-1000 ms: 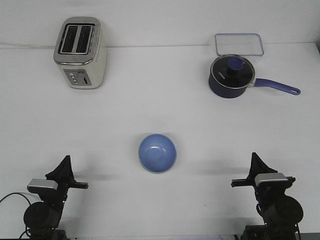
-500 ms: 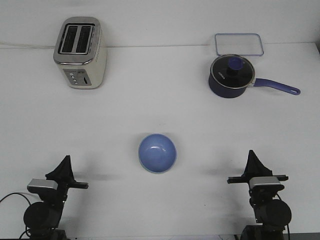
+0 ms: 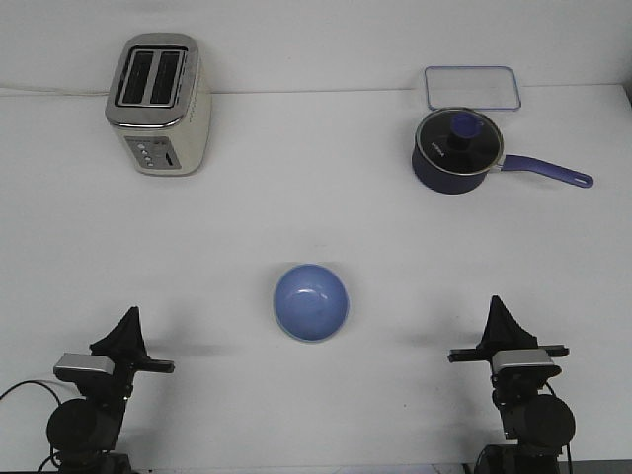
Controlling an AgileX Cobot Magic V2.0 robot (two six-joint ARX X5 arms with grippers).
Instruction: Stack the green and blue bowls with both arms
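Observation:
The light blue bowl (image 3: 311, 301) sits upright on the white table, in the middle and a little toward the front. A thin pale edge shows under its near rim; no separate green bowl is in view. My left gripper (image 3: 127, 318) rests at the front left, fingers together in one upward point, empty and far from the bowl. My right gripper (image 3: 497, 308) rests at the front right, also closed to a point, empty and well apart from the bowl.
A cream and silver toaster (image 3: 158, 104) stands at the back left. A dark navy lidded saucepan (image 3: 456, 150) with a long handle pointing right stands at the back right, with a clear rectangular lid (image 3: 472, 87) lying behind it.
The right arm has shifted slightly left and settled lower at its resting place, then stayed still. The left arm and the bowl have not moved.

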